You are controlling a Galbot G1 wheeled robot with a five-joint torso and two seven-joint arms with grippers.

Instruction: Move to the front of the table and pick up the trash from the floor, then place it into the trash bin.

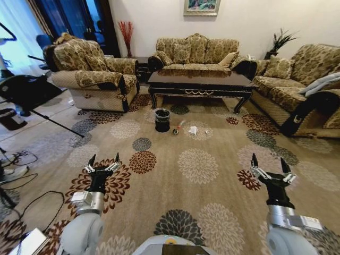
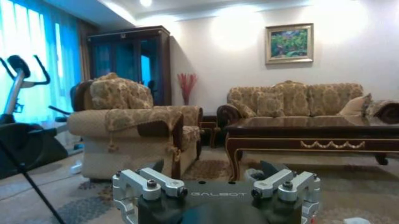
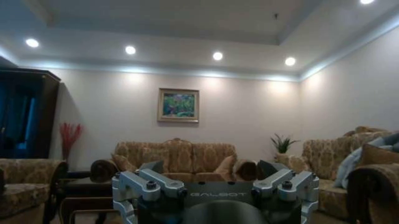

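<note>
Head view: the trash [image 1: 192, 130] lies on the carpet at about 12 o'clock, far ahead, just right of the trash bin [image 1: 162, 119] and in front of the table [image 1: 200, 84]. The left gripper [image 1: 103, 161] and right gripper [image 1: 271, 166] both hang wide open and empty. The trash looks about as far from one as the other, so the robot must drive closer first.

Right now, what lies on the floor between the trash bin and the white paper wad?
In the head view, a tiny dark ball and a small bottle lie on the carpet between the trash bin and the white paper wad.
</note>
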